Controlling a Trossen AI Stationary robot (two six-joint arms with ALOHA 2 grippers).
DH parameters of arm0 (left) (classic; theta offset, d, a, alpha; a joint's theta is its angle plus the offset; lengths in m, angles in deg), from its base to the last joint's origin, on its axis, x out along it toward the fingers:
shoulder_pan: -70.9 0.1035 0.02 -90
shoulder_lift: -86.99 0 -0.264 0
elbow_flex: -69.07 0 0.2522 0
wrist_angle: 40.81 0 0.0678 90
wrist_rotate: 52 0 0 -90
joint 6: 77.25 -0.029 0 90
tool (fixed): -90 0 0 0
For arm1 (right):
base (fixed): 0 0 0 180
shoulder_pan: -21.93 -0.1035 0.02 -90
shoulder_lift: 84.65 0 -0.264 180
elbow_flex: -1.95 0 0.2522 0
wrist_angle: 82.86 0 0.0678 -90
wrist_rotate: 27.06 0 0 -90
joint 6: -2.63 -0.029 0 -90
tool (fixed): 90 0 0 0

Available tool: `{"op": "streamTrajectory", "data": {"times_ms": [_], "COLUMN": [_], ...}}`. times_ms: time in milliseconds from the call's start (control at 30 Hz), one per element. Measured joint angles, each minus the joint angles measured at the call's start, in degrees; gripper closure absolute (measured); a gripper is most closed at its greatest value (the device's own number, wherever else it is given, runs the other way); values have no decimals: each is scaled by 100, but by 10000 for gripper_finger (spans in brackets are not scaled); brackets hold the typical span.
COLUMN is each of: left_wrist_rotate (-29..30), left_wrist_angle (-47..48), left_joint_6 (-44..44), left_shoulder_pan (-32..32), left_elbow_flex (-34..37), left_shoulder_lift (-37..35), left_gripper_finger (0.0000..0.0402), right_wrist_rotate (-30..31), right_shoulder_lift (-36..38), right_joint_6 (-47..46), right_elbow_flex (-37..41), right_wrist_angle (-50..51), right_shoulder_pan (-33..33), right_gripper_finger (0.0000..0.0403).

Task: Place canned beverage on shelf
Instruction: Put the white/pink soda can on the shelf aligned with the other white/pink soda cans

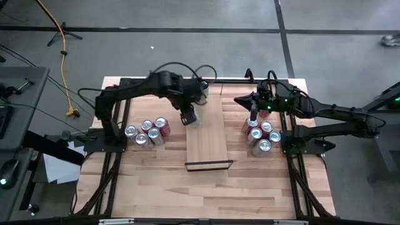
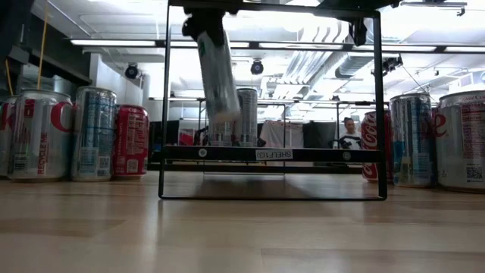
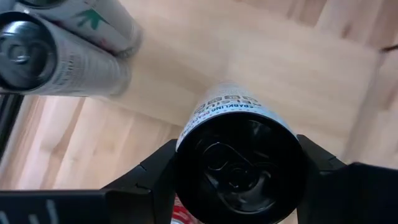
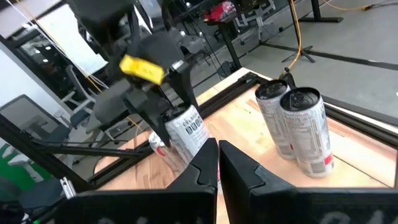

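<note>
The left gripper (image 1: 190, 117) grasps a silver canned beverage (image 1: 192, 119) between its fingers, tilted, raised above the pale shelf (image 1: 208, 134) near its far end. Two more silver cans (image 2: 236, 115) stand farther back. The right gripper (image 1: 253, 114), clenched empty, hovers above the right can cluster (image 1: 261, 134).

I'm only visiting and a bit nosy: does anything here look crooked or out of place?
Only the can in the left pincer: it hangs tilted above the shelf, while two cans at the shelf's far end stand upright. Nothing looks spilled or dented. The right pincer waits shut over its own cans.
</note>
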Motion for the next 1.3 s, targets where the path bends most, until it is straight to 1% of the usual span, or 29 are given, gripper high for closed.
{"op": "streamTrajectory", "data": {"times_ms": [267, 533, 767, 900, 1200, 1300], "left_wrist_rotate": [99, 121, 124, 121, 96, 50], "left_wrist_angle": [49, -15, -73, -99, -240, -256], "left_joint_6": [-245, -348, -352, -376, -450, -543], "left_shoulder_pan": [-24, -17, -26, -24, -24, -24], "left_elbow_flex": [0, 0, 0, 0, 0, 2], "left_shoulder_lift": [549, 808, 833, 835, 838, 782], "left_gripper_finger": [223, 213, 206, 191, 135, 122], "right_wrist_rotate": [0, 0, 0, 0, 0, 0], "right_shoulder_lift": [0, 0, 0, 0, 0, 0], "right_joint_6": [0, 4, 3, 5, 7, 9], "right_elbow_flex": [2, 2, 2, 2, 2, 2], "right_wrist_angle": [127, 151, 151, 151, 151, 149], "right_shoulder_pan": [-1, -1, -1, 0, 0, -2], "right_gripper_finger": [402, 402, 402, 402, 402, 402]}}
